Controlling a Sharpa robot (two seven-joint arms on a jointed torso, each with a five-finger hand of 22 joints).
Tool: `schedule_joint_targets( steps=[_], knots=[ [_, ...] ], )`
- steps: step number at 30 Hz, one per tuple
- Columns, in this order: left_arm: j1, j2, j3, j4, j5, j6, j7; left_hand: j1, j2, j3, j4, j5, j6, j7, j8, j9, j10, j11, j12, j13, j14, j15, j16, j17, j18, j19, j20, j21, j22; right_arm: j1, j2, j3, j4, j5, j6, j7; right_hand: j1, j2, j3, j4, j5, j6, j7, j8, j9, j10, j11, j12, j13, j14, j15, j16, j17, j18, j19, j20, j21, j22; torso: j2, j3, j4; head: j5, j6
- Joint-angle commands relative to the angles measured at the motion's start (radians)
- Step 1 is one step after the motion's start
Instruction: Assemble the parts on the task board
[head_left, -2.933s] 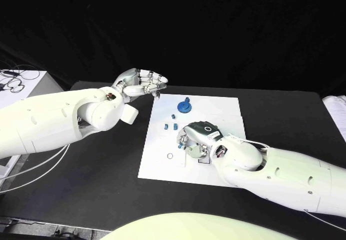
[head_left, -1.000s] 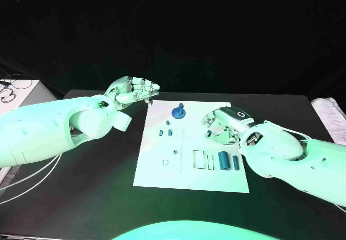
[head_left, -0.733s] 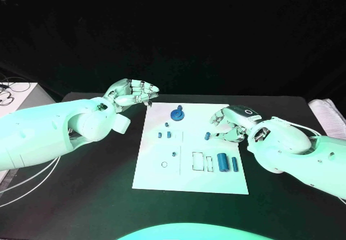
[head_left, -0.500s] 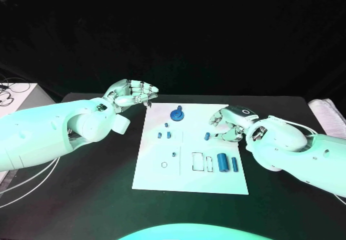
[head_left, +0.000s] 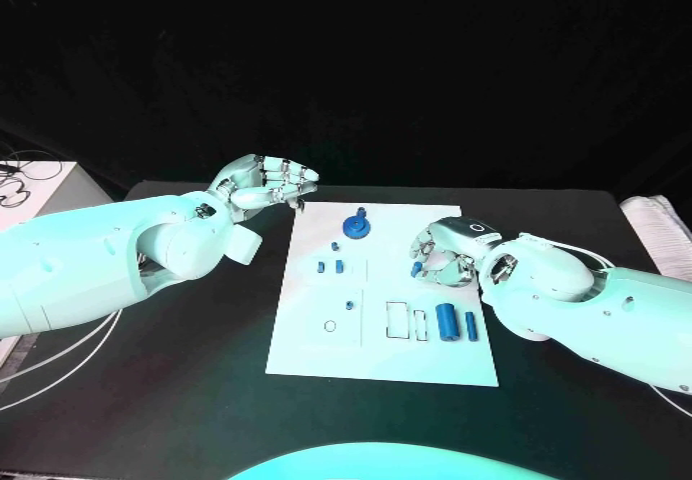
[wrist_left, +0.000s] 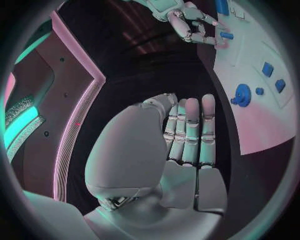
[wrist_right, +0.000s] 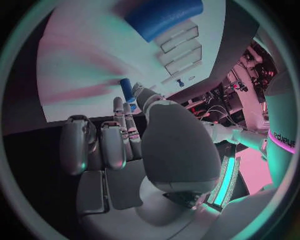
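Head view: the left hand (head_left: 268, 183) hangs part open and empty just off the task board's (head_left: 325, 350) far corner, above the black desk (head_left: 188, 380). The right hand (head_left: 443, 250) pinches a small blue part (head_left: 417, 268) over the board, two blue cylinders (head_left: 456, 323) lying nearer the camera than the hand. Left wrist view: fingers (wrist_left: 189, 130) curled, a blue knob (wrist_left: 242, 95) off beyond them. Right wrist view: the part (wrist_right: 126, 89) sits at the fingertips (wrist_right: 119, 107).
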Motion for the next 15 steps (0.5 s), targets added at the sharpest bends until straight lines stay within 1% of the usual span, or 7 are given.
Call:
schedule_joint_targets(
  steps=[1,4,8,9,13,15],
  knots=[
    [0.001,0.002,0.001,0.002,0.003,0.017,0.004,-0.013,0.0,0.0,-0.005,-0.005,-0.01,0.001,-0.003,0.002,-0.009,0.0,-0.003,0.001,-0.004,0.005,-0.003,0.001,0.013,0.006,0.0,-0.005,-0.001,-0.001,0.005,-0.001,-0.005,0.0,0.028,0.013,-0.001,0.002,0.018,0.003,0.002,0.013,-0.001,0.002,0.001,0.015,-0.002,-0.006,-0.002,0.029,-0.01,0.005,0.0,-0.005,0.029,-0.011,0.008,0.127,-0.002,-0.0004,-0.0003,0.0,-0.002],
    [0.001,0.002,0.001,0.002,0.003,0.017,0.004,-0.013,0.0,0.0,-0.005,-0.005,-0.01,0.001,-0.003,0.002,-0.009,0.0,-0.003,0.001,-0.004,0.005,-0.003,0.001,0.013,0.006,0.0,-0.005,-0.001,-0.002,0.01,-0.002,-0.01,-0.001,0.034,0.012,-0.004,0.0,0.043,0.006,0.002,0.025,-0.001,0.005,0.002,0.032,-0.005,-0.014,-0.005,0.03,-0.012,0.005,-0.001,-0.007,0.032,-0.013,0.019,0.133,-0.001,-0.0005,-0.0001,-0.001,-0.004],
    [0.001,0.002,0.001,0.002,0.003,0.017,0.004,-0.013,0.0,0.0,-0.005,-0.005,-0.01,0.001,-0.003,0.002,-0.009,0.0,-0.003,0.001,-0.004,0.005,-0.003,0.001,0.013,0.006,0.0,-0.005,-0.001,-0.003,0.017,-0.003,-0.015,-0.001,0.036,0.012,-0.005,-0.002,0.06,0.008,0.002,0.033,-0.002,0.006,0.003,0.041,-0.005,-0.022,-0.008,0.03,-0.013,0.005,-0.001,-0.008,0.034,-0.013,0.022,0.135,-0.002,-0.0004,-0.0007,0.0,-0.004],
    [0.001,0.002,0.001,0.002,0.003,0.017,0.004,-0.013,0.0,0.0,-0.005,-0.005,-0.01,0.001,-0.003,0.002,-0.009,0.0,-0.003,0.001,-0.004,0.005,-0.003,0.001,0.013,0.006,0.0,-0.005,-0.001,-0.004,0.02,-0.003,-0.016,-0.002,0.035,0.012,-0.007,-0.003,0.073,0.009,0.002,0.039,-0.003,0.008,0.004,0.048,-0.006,-0.027,-0.009,0.029,-0.014,0.004,-0.002,-0.008,0.035,-0.014,0.026,0.137,-0.002,-0.0004,-0.0005,0.0,-0.004],
    [0.001,0.002,0.001,0.002,0.003,0.016,0.003,-0.015,0.001,0.0,-0.005,-0.004,-0.011,0.0,-0.002,0.003,-0.009,0.0,-0.002,0.003,-0.004,0.006,-0.003,0.002,0.014,0.006,0.001,-0.007,-0.002,-0.008,0.026,-0.004,-0.02,-0.005,0.033,0.01,-0.005,0.002,0.114,0.005,0.002,0.055,-0.006,0.014,0.008,0.074,-0.011,-0.037,-0.009,0.03,-0.018,0.005,0.0,-0.011,0.039,-0.016,0.04,0.145,-0.001,0.0002,0.0008,0.0,-0.004],
    [0.001,0.001,0.001,0.002,0.003,0.016,0.003,-0.015,0.001,0.0,-0.005,-0.004,-0.011,0.0,-0.002,0.003,-0.009,0.0,-0.002,0.003,-0.004,0.006,-0.003,0.002,0.014,0.006,0.001,-0.007,-0.002,-0.009,0.028,-0.005,-0.023,-0.008,0.034,0.008,-0.004,0.004,0.133,0.0,0.002,0.066,-0.009,0.019,0.012,0.088,-0.013,-0.042,-0.009,0.03,-0.02,0.006,0.001,-0.012,0.041,-0.018,0.046,0.149,-0.001,0.0,0.0001,0.0,-0.005]
  ],
)
